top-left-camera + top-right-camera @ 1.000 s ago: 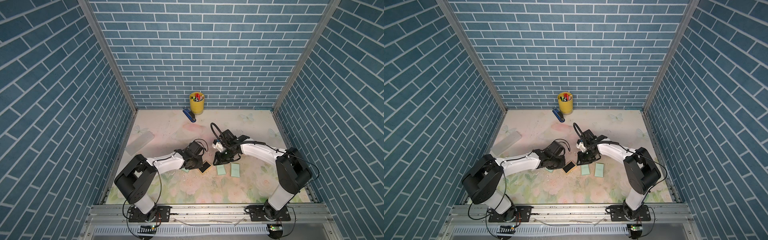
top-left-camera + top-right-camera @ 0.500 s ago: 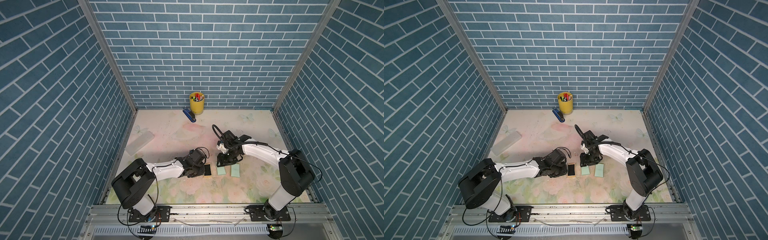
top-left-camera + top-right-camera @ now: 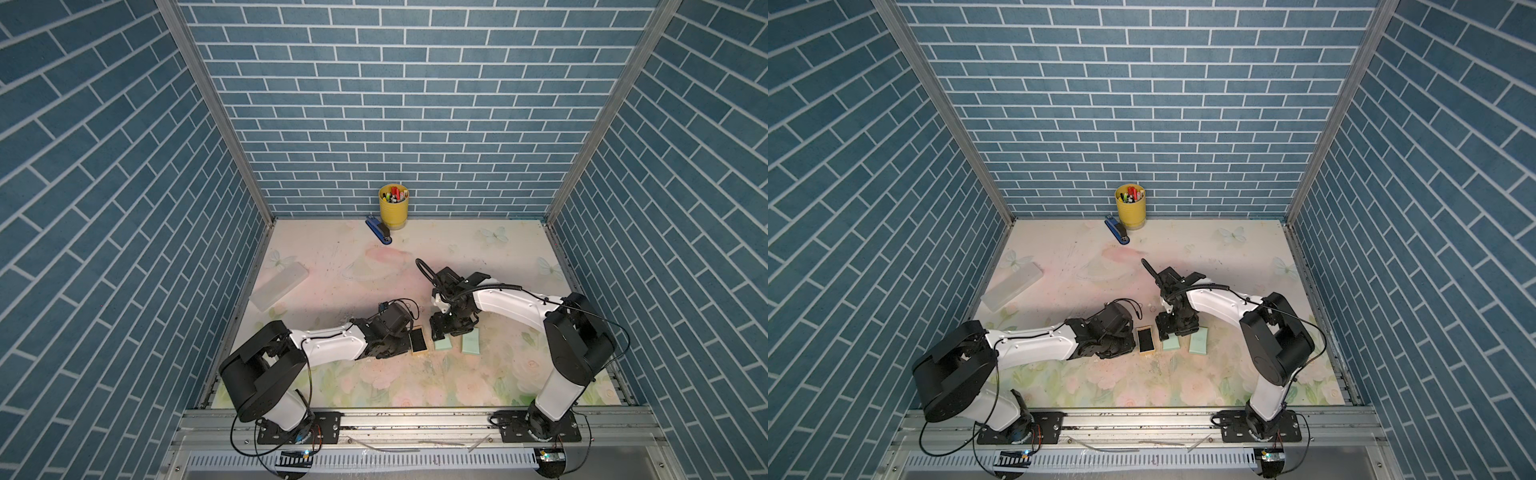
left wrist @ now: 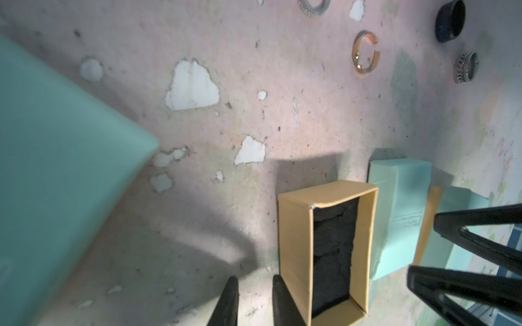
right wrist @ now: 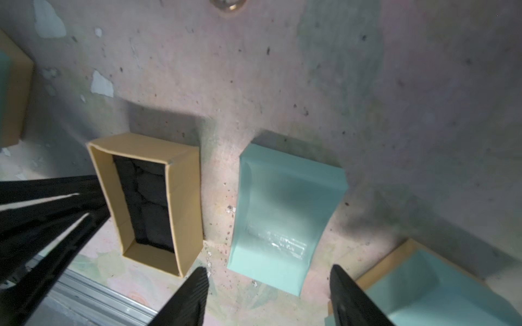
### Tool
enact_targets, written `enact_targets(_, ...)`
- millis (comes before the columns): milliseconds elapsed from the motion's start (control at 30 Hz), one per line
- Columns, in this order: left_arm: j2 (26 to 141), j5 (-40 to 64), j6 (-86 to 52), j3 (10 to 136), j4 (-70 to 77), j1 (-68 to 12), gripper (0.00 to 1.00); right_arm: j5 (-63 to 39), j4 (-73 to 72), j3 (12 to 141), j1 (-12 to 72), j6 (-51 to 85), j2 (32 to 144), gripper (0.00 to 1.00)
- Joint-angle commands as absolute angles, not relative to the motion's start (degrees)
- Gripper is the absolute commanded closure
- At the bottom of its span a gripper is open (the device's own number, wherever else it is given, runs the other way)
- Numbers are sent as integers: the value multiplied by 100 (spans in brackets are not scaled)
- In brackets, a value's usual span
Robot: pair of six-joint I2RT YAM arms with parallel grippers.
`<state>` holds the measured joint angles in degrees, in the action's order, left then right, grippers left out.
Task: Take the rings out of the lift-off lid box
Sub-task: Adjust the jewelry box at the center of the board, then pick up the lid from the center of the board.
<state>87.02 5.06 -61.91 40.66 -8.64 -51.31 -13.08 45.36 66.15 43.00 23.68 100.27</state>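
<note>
Left end effector nearly clenched, empty, beside the open box; right end effector released above the lid; rings on the worktop.

A yellow cup of pens sits upper centre, a blue stapler just beside it — a translucent block lies left

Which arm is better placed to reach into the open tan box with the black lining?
Right, probably. The right gripper is open, hovering over the mint-green lid right beside the open box. The left gripper is at the box's edge but nearly shut, so it would need to open first.
</note>
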Motion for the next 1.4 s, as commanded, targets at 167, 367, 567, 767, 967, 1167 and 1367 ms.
enact_targets(167, 8427, 185, -5929, 4100, -1179, -5166, 75, -976, 4763, 6904, 4368, 2555, 10303, 34)
enact_targets(367, 8450, 158, -5819, 4140, -1137, -5168, 74, -965, 4720, 6952, 4387, 2591, 10536, 38)
enact_targets(567, 8394, 210, -5397, 4286, -1137, -5160, 72, -935, 4704, 7015, 4399, 2611, 10628, 49)
enact_targets(767, 8324, 165, -5295, 4321, -1274, -5152, 71, -833, 4764, 7044, 4399, 2644, 10443, 59)
enact_targets(967, 8265, 70, -5336, 4258, -1402, -5124, 71, -1090, 4912, 7141, 4433, 2685, 10150, 59)
enact_targets(1167, 8176, 83, -5308, 4094, -1356, -5032, 71, -1543, 4991, 7254, 4535, 2833, 9942, 58)
enact_targets(1367, 8113, 158, -5283, 3882, -1202, -4922, 70, -1824, 4871, 7346, 4647, 3042, 9966, 58)
